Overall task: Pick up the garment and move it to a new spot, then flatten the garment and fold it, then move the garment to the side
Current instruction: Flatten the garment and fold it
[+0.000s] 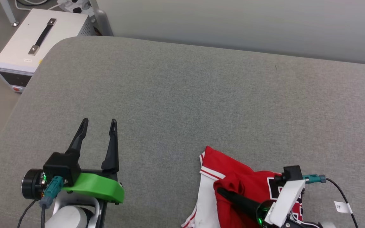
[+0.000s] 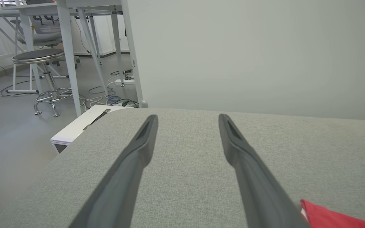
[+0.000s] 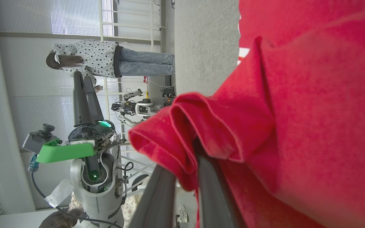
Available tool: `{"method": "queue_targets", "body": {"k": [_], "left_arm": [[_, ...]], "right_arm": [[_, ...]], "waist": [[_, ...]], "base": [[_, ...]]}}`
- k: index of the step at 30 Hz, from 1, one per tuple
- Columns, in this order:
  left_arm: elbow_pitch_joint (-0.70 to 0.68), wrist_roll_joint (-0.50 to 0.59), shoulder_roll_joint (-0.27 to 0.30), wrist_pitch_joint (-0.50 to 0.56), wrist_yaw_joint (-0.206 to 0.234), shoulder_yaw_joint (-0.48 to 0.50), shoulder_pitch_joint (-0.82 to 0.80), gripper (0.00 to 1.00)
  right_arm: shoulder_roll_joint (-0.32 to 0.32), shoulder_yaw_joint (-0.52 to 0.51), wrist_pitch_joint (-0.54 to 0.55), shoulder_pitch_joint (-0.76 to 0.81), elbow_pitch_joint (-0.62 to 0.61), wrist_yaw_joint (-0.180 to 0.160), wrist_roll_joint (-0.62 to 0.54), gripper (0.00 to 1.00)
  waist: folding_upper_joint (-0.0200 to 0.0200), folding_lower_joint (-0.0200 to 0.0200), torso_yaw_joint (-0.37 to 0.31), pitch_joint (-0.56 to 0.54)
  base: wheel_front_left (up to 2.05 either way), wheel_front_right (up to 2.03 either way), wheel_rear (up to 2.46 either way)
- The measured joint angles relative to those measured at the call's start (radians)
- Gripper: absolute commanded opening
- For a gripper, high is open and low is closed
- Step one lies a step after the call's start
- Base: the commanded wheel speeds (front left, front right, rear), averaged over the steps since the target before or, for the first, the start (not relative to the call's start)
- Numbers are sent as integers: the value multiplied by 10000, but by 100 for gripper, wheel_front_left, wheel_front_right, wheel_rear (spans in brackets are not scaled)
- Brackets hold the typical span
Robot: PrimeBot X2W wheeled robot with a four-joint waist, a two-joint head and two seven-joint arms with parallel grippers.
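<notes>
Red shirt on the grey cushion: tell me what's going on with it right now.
The robot's right gripper is shut on a bunched fold of the red shirt, which lies mostly flat at the near right of the grey cushion. The left gripper is open over bare cushion to the left, holding nothing. The shirt is not yet fully folded.
</notes>
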Motion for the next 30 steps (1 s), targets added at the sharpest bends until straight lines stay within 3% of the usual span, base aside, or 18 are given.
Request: {"method": "queue_targets", "body": {"k": [10,12,23,30], "left_arm": [[65,88,-268,-88,-92,21,-336,100],[105,90,-295,-92,-121,23,-366,100],[366,90,-351,-102,-173,94,-354,100],[401,86,-309,-98,-165,100,-160,100]], "right_arm": [[-180,901,-1001,-702,351,0,58,0],[-267,982,-1172,-702,389,0,61,100],[-878,1661,-2347,-706,-339,0,-138,100],[-1670,1450,-4172,-737,-449,0,-2330,100]], "waist": [[0,0,159,722],[0,1,178,826],[0,1,-19,523],[0,0,-235,-44]], "base": [[0,0,0],[0,0,0],[0,0,0],[0,0,0]]}}
